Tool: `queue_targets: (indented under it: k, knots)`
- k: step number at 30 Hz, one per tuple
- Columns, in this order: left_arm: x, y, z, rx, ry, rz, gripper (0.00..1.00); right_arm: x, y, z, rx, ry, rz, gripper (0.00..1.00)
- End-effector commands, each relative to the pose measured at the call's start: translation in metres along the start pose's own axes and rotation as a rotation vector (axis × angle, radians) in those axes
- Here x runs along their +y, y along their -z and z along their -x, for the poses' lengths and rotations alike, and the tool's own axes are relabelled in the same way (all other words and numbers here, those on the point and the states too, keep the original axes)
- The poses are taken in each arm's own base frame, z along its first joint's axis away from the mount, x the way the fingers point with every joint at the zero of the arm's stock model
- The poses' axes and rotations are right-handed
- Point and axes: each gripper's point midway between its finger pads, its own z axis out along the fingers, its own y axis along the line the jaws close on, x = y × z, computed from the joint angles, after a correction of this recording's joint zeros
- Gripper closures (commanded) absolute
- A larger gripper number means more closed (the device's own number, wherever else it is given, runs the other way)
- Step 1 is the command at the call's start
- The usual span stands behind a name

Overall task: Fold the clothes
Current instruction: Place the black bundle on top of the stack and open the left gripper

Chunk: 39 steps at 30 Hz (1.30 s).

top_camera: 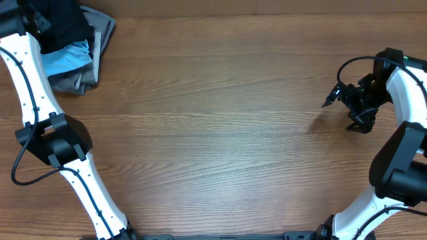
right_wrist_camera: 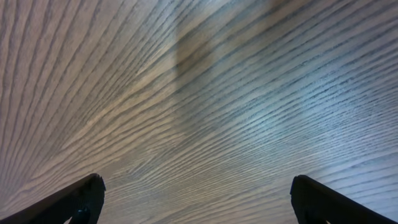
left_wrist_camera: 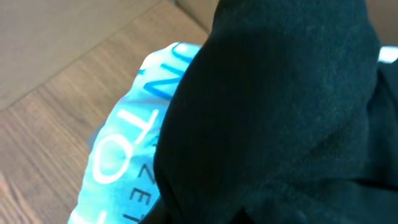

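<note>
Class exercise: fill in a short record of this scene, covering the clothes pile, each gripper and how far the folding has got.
pile location: far left corner of the table
black garment: top of pile, bunched, not spread out
light blue shirt: under the black garment, white lettering showing
grey garments: bottom and right edge of pile
left gripper: shut, at the pile, hidden by black fabric
right gripper: open, over bare wood on the right, holding nothing
folding: not yet started

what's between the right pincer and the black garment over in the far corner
Nothing but bare wooden table lies between the right pincer and the black garment; the overhead view shows the whole stretch.
</note>
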Motion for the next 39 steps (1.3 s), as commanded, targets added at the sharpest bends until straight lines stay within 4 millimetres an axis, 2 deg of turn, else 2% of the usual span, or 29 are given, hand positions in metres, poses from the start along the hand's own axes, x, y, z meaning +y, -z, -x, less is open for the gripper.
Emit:
queue_targets:
  k: [1, 3, 5, 6, 8, 9, 12, 13, 14, 16, 17, 20, 24, 26, 29, 30, 31, 34, 37, 38, 39]
  knots:
    - [0.030, -0.010, 0.002, -0.007, -0.020, 0.100, 0.88, 0.001, 0.000, -0.002, 0.002, 0.007, 0.000, 0.01]
    - [0.037, -0.013, -0.001, 0.003, 0.005, 0.112, 0.93, 0.001, 0.000, -0.002, 0.002, 0.006, 0.000, 0.01]
    - [0.044, -0.015, -0.004, 0.016, 0.043, 0.124, 0.91, 0.001, 0.000, -0.002, 0.003, 0.007, 0.000, 0.01]
    - [0.048, -0.016, -0.004, 0.021, 0.060, 0.129, 0.82, 0.001, 0.000, -0.002, 0.003, 0.007, 0.000, 0.01]
    - [0.054, -0.017, -0.003, 0.023, 0.071, 0.138, 0.36, 0.001, 0.000, -0.002, 0.003, 0.007, 0.000, 0.01]
    - [0.055, -0.017, -0.003, 0.021, 0.073, 0.139, 0.34, 0.001, 0.000, -0.002, 0.003, 0.006, 0.000, 0.01]
    - [0.063, -0.014, 0.002, 0.006, 0.079, 0.165, 0.46, 0.001, 0.000, -0.002, 0.004, 0.006, 0.000, 0.01]
    - [0.064, -0.011, 0.003, 0.006, 0.078, 0.170, 0.47, 0.001, 0.000, -0.002, 0.004, 0.006, 0.000, 0.01]
    - [0.064, -0.009, 0.004, 0.003, 0.078, 0.169, 0.46, 0.001, 0.000, -0.003, 0.005, 0.006, 0.000, 0.01]
    - [0.064, -0.003, 0.008, -0.006, 0.072, 0.168, 0.34, 0.001, 0.000, -0.003, 0.006, 0.006, -0.001, 0.01]
    - [0.063, 0.000, 0.011, -0.015, 0.075, 0.164, 0.32, 0.001, 0.000, -0.003, 0.006, 0.006, -0.001, 0.01]
    - [0.052, 0.015, 0.024, -0.047, 0.084, 0.111, 0.33, 0.001, 0.000, -0.003, 0.006, 0.006, -0.001, 0.01]
    - [0.029, 0.045, 0.051, -0.125, 0.097, 0.004, 0.34, 0.001, 0.000, -0.003, 0.005, 0.004, -0.001, 0.02]
    - [0.016, 0.061, 0.065, -0.175, 0.102, -0.050, 0.41, 0.001, 0.000, -0.002, 0.003, 0.003, 0.001, 0.04]
    - [0.006, 0.070, 0.075, -0.219, 0.102, -0.079, 0.59, 0.002, 0.000, 0.000, -0.004, 0.001, 0.003, 0.04]
    - [0.003, 0.068, 0.076, -0.224, 0.087, -0.084, 0.67, 0.002, 0.000, 0.000, -0.006, 0.000, 0.004, 0.04]
    - [0.001, 0.065, 0.074, -0.221, 0.072, -0.087, 0.70, 0.002, 0.000, 0.000, -0.007, -0.003, 0.005, 0.04]
    - [-0.009, 0.035, 0.053, -0.156, -0.029, -0.114, 0.72, 0.003, 0.000, 0.002, -0.014, -0.023, 0.007, 0.06]
    - [-0.014, 0.000, 0.020, -0.059, -0.079, -0.128, 0.71, 0.003, 0.000, 0.003, -0.017, -0.024, 0.009, 0.06]
    - [-0.019, -0.022, -0.005, 0.015, -0.094, -0.151, 0.71, 0.003, 0.000, 0.004, -0.021, -0.030, 0.010, 0.06]
    - [-0.024, -0.034, -0.021, 0.057, -0.101, -0.170, 0.71, 0.004, 0.000, 0.005, -0.025, -0.039, 0.012, 0.06]
